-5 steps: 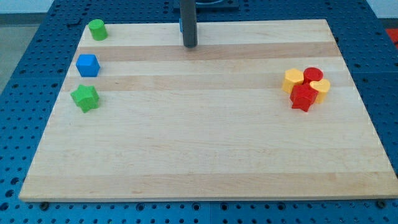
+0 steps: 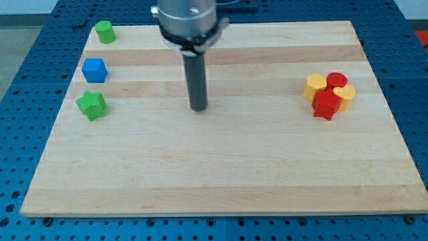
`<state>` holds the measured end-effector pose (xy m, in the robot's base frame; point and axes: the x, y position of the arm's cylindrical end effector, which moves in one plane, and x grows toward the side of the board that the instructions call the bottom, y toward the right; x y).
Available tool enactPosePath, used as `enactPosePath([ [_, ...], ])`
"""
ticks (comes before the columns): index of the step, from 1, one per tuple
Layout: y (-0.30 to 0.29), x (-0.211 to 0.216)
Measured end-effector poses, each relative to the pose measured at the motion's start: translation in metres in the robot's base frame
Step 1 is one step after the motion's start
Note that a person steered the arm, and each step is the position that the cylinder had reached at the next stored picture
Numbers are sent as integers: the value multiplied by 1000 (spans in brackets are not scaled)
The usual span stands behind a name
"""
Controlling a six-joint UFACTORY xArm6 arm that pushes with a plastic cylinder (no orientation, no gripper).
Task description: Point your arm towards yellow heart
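Approach step, not there yet. My tip (image 2: 198, 108) sits mid-board, touching nothing; no jaws on this rig, just the rod, nothing held. Yellow heart (image 2: 346, 94) is far right in a tight cluster of 4, touching the red star (image 2: 326, 104), with the red cylinder (image 2: 336, 80) and the other yellow block (image 2: 315, 86) alongside. Next move: travel right, stop short so the cluster isn't disturbed.

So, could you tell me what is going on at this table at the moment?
I am meant to point at the yellow heart, which sits in a tight cluster with a red star, a red round block and another yellow block at the view's right. My tip is mid-board, touching no block and well left of that cluster.
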<state>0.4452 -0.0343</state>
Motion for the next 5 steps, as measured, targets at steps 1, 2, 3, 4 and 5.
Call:
enactPosePath([
  [1,46,33],
  [2,125,59],
  [3,206,62],
  [4,282,62],
  [5,319,57],
])
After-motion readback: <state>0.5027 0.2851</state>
